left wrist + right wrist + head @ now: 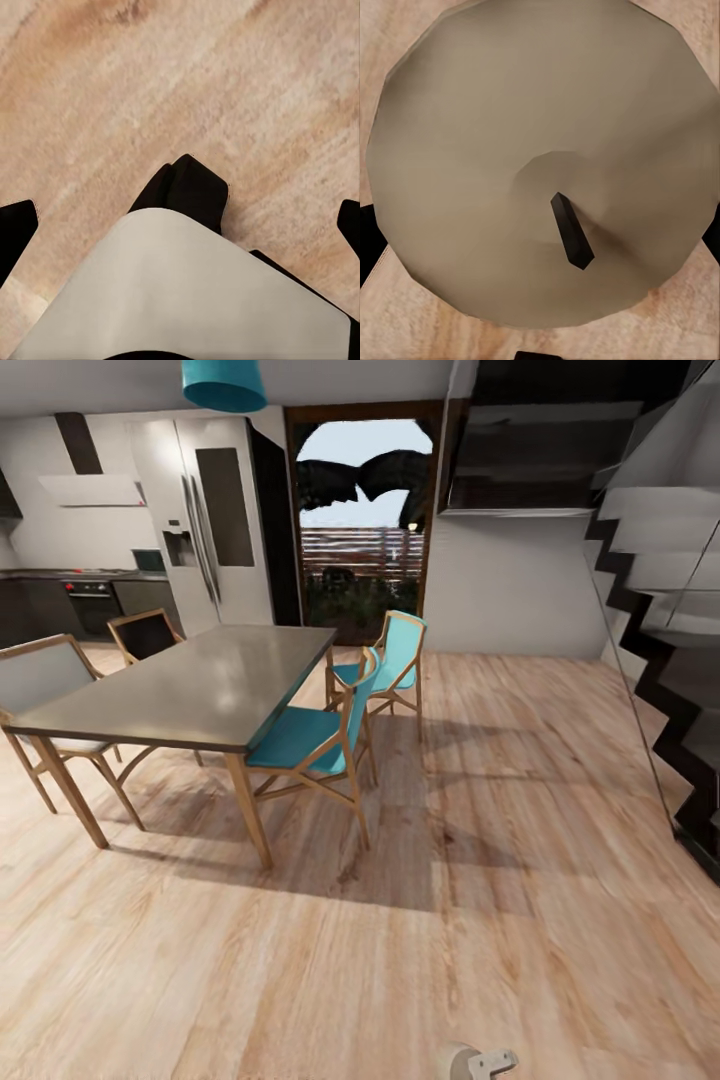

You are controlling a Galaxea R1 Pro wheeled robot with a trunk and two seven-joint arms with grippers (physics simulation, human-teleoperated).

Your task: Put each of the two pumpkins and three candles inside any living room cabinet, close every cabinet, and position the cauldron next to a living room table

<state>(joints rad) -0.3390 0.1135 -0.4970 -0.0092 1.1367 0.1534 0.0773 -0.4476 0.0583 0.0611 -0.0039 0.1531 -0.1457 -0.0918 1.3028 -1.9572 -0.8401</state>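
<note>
Right wrist view: one candle (544, 161), seen from above, fills most of the frame, its black wick (572, 231) leaning toward lower right of centre. Sits squarely between the right gripper (540, 232) fingers, whose dark tips (367, 240) peek out at the left and right edges, close against the candle's sides. Gripped on that candle, it appears, spread about as wide as the candle's body. Pale wood floor (405, 322) behind, at the corners.

Left wrist view: left gripper (180, 225) spread wide, two dark fingertips (16, 232) at the far left and right edges, nothing between them but floor. Below centre, a pale grey robot panel (180, 292) with a black part (187, 187) jutting from its top.

Head view: at the bottom edge right of centre, a pale rounded shape with a small grey bracket (478, 1063); cannot tell what it is. One grey-topped table (190, 685) at left centre on wooden legs. Four chairs around it: two with teal seats (310, 740) on its right side, two with pale or dark seats (45, 680) at its left. One teal lamp (223, 382) at top. One steel fridge (205, 520) upper left, one oven (92, 605) beside it at far left. One glazed door (360, 530) at upper centre. Dark stairs (660, 650) down the right edge.
</note>
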